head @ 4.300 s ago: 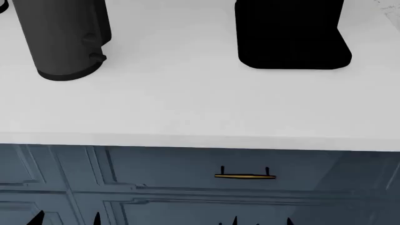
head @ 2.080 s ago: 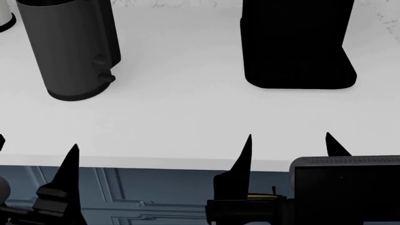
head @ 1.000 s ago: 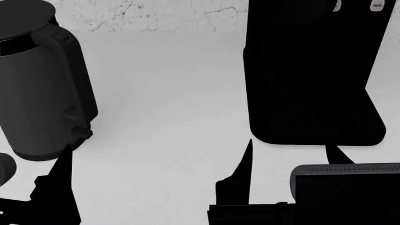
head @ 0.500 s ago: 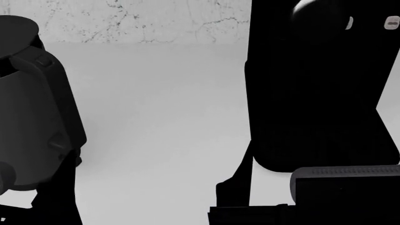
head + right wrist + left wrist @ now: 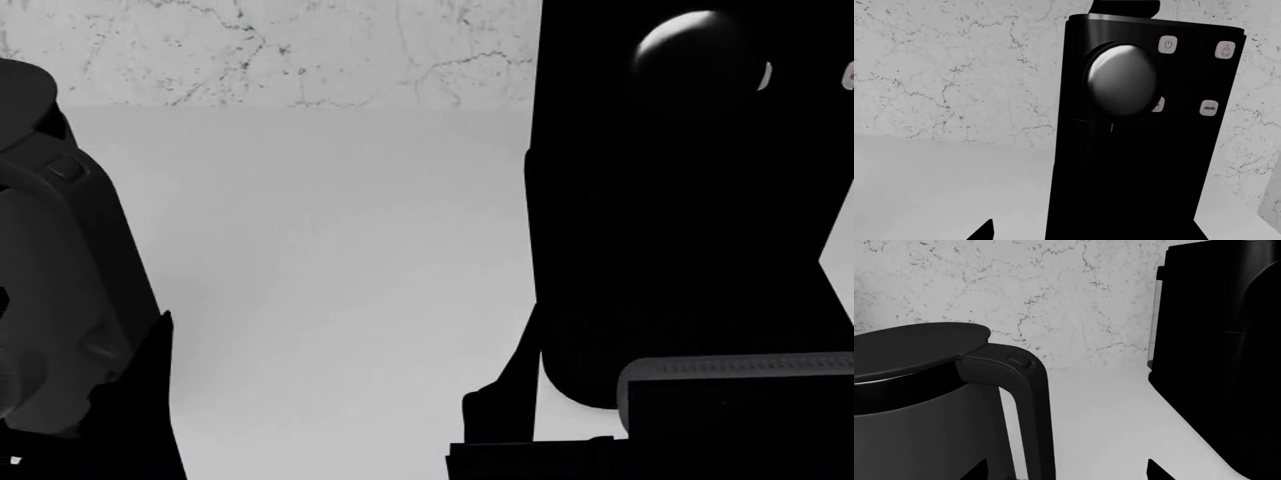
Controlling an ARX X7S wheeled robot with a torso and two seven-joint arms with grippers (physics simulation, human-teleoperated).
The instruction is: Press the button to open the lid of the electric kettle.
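The electric kettle [image 5: 921, 430] stands at the left of the counter, dark grey, with its lid [image 5: 917, 342] lying shut on top. The button [image 5: 1018, 359] is a small pad at the top of the handle [image 5: 1033, 410]. In the head view the kettle [image 5: 54, 280] is cut off by the left edge and its button [image 5: 60, 170] shows. My left gripper [image 5: 1066, 472] is open, below and in front of the handle, touching nothing. One of its fingers [image 5: 147, 400] shows beside the kettle. My right gripper [image 5: 1067, 232] is open and empty, facing the black appliance.
A tall boxy black appliance [image 5: 681, 220] with a round dome [image 5: 1121, 80] and small white icons stands at the right on the white counter [image 5: 334, 250]. A marbled white wall [image 5: 1054, 300] runs behind. My right gripper body [image 5: 734, 410] sits low at the right.
The head view has risen and closed in on the counter. The kettle has slid left and partly out of view, and both grippers have come up above the counter edge.
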